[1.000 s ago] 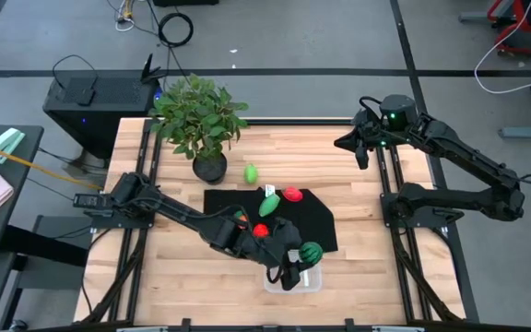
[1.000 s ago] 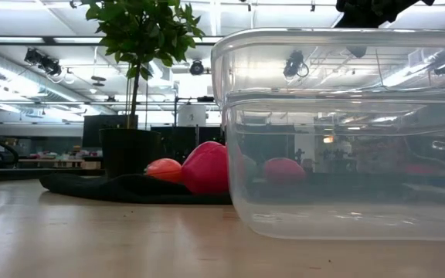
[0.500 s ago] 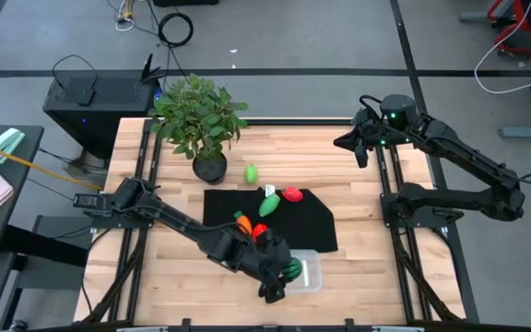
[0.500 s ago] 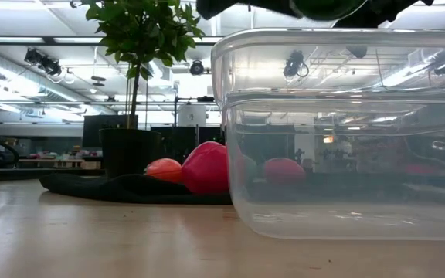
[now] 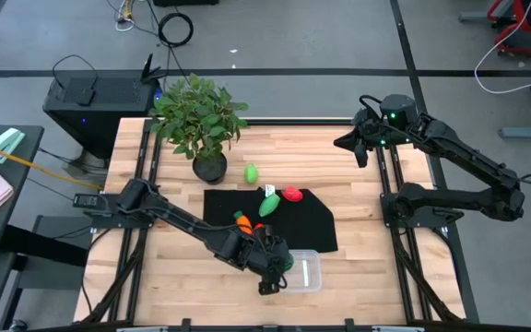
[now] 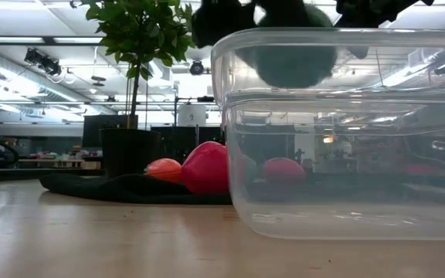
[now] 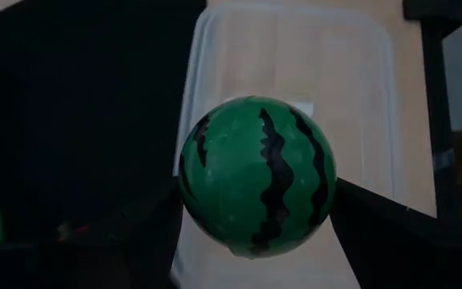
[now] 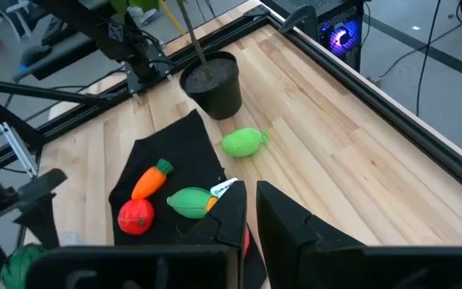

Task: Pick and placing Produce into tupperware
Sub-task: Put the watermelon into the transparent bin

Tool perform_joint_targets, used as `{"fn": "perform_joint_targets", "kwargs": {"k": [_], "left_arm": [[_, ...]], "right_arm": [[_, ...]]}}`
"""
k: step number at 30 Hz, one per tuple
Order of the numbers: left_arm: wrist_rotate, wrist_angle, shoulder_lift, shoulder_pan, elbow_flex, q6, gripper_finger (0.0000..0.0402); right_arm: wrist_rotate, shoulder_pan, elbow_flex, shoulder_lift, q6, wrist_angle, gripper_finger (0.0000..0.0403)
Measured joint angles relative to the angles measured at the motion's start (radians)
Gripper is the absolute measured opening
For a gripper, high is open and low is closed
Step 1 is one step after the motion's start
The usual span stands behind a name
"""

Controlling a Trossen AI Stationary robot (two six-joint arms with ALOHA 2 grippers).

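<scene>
Left wrist view: left gripper is pinching the round dark-striped green toy watermelon above the clear rectangular plastic tub, near the table's front edge.

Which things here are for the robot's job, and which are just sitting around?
For the job:
- left gripper, holding the toy watermelon
- clear tub
- carrot, tomato, lime and the other green piece

Just around:
- potted plant
- black mat
- right gripper, parked far off
</scene>
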Motion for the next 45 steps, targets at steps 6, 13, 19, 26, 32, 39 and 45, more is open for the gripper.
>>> {"fn": "perform_joint_targets", "kwargs": {"k": [6, 13, 19, 26, 32, 39, 45], "left_arm": [[0.012, -0.014, 0.021, 0.004, 0.001, 0.024, 0.0295], [0.008, -0.017, 0.038, 0.007, 0.001, 0.063, 0.0295], [0.042, 0.002, 0.043, 0.011, 0.000, 0.088, 0.0295], [0.054, 0.000, 0.043, 0.010, 0.000, 0.088, 0.0295], [0.054, 0.000, 0.043, 0.010, 0.000, 0.088, 0.0295], [0.062, 0.000, 0.043, 0.010, 0.000, 0.087, 0.0295], [0.082, 0.000, 0.044, 0.010, 0.000, 0.088, 0.0295]], "right_arm": [[0.000, 0.000, 0.000, 0.000, 0.003, -0.001, 0.0038], [0.000, 0.000, 0.000, 0.000, 0.003, -0.006, 0.0038], [0.000, 0.000, 0.000, 0.000, 0.002, -0.003, 0.0038], [0.000, 0.000, 0.000, 0.000, 0.000, -0.003, 0.0038], [0.000, 0.000, 0.000, 0.000, 0.000, -0.003, 0.0038], [0.000, 0.000, 0.000, 0.000, 0.000, -0.003, 0.0038], [0.000, 0.000, 0.000, 0.000, 0.000, -0.003, 0.0038]]}}
